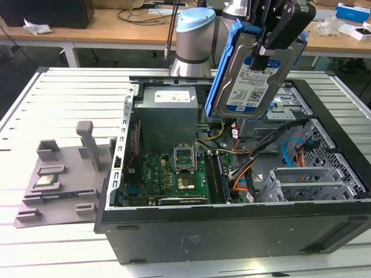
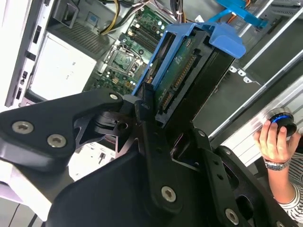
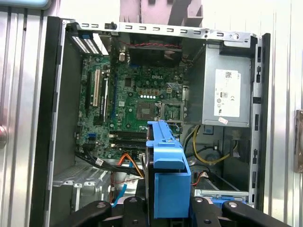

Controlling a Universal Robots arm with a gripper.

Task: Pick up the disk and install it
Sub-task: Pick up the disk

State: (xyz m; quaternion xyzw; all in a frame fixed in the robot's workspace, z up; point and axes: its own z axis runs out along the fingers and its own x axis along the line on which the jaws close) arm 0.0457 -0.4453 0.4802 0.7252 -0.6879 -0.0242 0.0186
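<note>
Now the black two-finger pincer [image 1: 262,55] is pressed together on the flat rectangular silver metal disk [image 1: 246,81] w/ a white-and-blue label and a blue plastic carrier frame, pinching it across both flat faces. In the second wrist view the fingers [image 2: 150,132] sit near one short end of the disk [image 2: 189,71], so most of its length reaches out beyond the pincer. The disk hangs in the air, tilted and touching nothing, above the open black metal PC case [image 1: 232,231] that lies on its side. Directly below the pincer are what seems to be the silver metal drive cage [image 1: 290,98] and a bundle of orange and blue cables [image 1: 290,153]. The green motherboard [image 1: 174,174] and the grey metal power supply box [image 1: 168,116] lie below and away from the pincer, toward the exterior view's left. In my judgement the pick-up is done and the install is not. To do this step well, the disk needs to be square to the cage opening, the carrier frame [image 3: 168,175] should meet both side rails evenly, the descent should be slow, and the cables must not get trapped under it. A person's hand [image 2: 273,142] rests on a round knob [image 2: 283,118] outside the case wall, well apart from the pincer [image 2: 156,109], so approx. no conflict there.
</note>
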